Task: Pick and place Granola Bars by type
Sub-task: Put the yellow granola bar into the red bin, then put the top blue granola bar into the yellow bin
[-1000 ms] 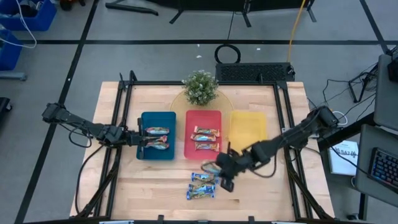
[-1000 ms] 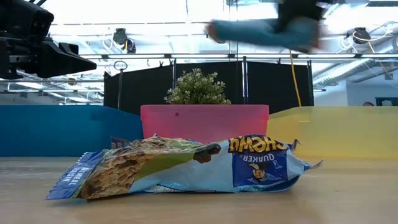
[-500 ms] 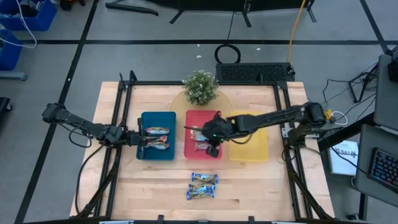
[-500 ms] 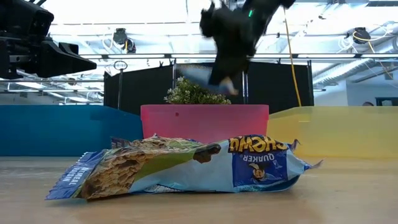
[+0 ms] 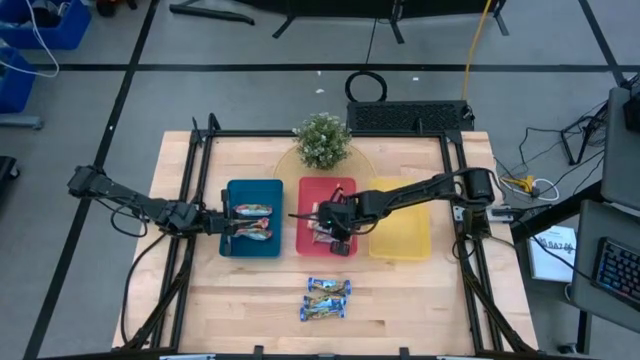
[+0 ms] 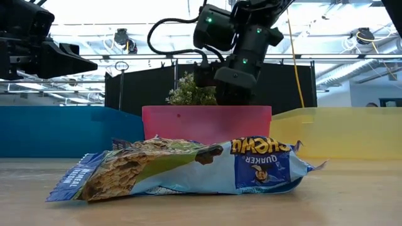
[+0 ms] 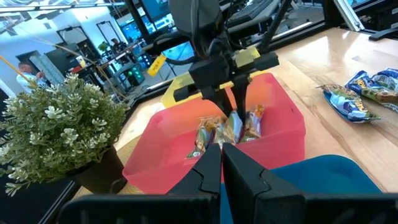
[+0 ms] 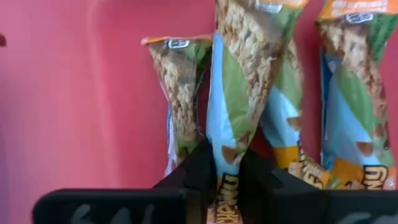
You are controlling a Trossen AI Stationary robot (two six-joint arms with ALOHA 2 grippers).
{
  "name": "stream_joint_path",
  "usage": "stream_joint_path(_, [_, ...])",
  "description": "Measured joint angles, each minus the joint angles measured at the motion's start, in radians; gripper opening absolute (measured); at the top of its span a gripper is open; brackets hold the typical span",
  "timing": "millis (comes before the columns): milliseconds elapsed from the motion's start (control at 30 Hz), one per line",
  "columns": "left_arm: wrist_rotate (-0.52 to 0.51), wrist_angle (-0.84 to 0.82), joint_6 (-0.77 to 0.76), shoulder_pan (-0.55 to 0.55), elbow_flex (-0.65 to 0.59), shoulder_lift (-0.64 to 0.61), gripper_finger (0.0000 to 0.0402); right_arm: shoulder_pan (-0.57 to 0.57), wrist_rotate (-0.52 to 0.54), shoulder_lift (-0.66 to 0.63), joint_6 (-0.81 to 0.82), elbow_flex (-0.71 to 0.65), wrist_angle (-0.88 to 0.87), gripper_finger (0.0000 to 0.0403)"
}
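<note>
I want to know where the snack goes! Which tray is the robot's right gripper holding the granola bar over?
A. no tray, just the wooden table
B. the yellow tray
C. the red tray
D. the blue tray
C: the right gripper is down inside the red tray, letting go of a granola bar beside the bars already lying there; the left gripper waits at the blue tray.

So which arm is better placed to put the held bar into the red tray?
The right one: its gripper is letting go of the bar over the red tray. The left gripper waits at the blue tray.
</note>
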Motion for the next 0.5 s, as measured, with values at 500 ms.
stream_joint_path(500, [0.0, -0.001, 0.0, 0.0, 0.0, 0.0, 0.0024, 0.025, 0.048, -0.249, 0.085, 0.0, -0.093, 0.0182])
